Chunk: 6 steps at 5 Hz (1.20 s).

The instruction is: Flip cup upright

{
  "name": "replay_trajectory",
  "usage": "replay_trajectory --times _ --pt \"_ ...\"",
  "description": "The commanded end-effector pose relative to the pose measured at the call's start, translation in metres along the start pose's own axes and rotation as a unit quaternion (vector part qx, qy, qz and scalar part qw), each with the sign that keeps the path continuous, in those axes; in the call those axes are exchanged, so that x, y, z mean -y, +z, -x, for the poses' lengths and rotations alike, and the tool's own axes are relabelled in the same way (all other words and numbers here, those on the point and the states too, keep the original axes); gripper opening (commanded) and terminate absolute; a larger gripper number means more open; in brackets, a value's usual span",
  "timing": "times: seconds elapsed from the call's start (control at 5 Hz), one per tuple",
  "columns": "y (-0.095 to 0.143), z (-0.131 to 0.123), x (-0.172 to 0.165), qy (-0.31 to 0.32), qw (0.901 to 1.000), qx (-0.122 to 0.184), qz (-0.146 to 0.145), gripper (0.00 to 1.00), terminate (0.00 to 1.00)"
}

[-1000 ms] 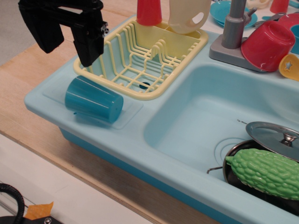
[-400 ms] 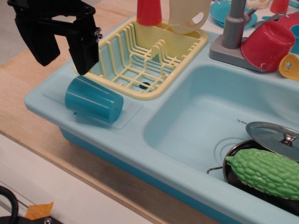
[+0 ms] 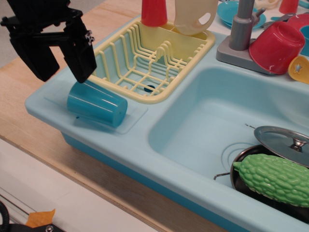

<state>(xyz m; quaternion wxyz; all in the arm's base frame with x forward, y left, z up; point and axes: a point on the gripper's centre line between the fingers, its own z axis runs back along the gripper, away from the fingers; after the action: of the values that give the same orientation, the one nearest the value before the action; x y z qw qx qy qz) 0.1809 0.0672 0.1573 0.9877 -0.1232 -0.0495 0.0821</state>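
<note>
**Claw over the cup's left end, cup not yet touched**

Far left: my gripper (image 3: 57, 67), matte black and blocky, has swung left and dropped over the last second. It was over the rack corner; now one finger tip sits at the cup's left end, the other hangs off to the left, above the counter edge. Jaws spread wide, nothing between them. I read this as lining up for the grab, contact close but not confirmed.

Just below: the cup (image 3: 96, 103) lies on its side on the shallow drain ledge at the sink's (image 3: 145, 150) front-left corner, unmoved across the three frames. Teal, glossy smooth plastic, slightly tapered, no handle. A round wall like that may roll when pinched.

Behind it: yellow rack (image 3: 149, 60), thin moulded ribs, touching nothing of the cup.

Centre: pale blue basin, smooth, empty at this end.

Right: grey tap (image 3: 240, 34), red cup (image 3: 276, 47) tipped over, steel lid (image 3: 285, 142), and a knobbly green gourd (image 3: 273, 179) in a dark pan. All well apart from the work.
</note>
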Motion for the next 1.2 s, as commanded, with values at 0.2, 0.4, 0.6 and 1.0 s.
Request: replay_trajectory --times 0.2,0.4,0.6,1.0 --pt "-0.013 0.001 0.005 0.02 0.9975 0.005 0.068 1.0 0.0" --pt "-0.015 0.003 0.01 0.021 0.9968 0.005 0.076 1.0 0.0" --pt "-0.019 0.008 0.018 0.027 0.9957 0.005 0.089 1.0 0.0" --pt "-0.031 0.009 0.027 0.016 0.9942 0.003 0.106 1.0 0.0"
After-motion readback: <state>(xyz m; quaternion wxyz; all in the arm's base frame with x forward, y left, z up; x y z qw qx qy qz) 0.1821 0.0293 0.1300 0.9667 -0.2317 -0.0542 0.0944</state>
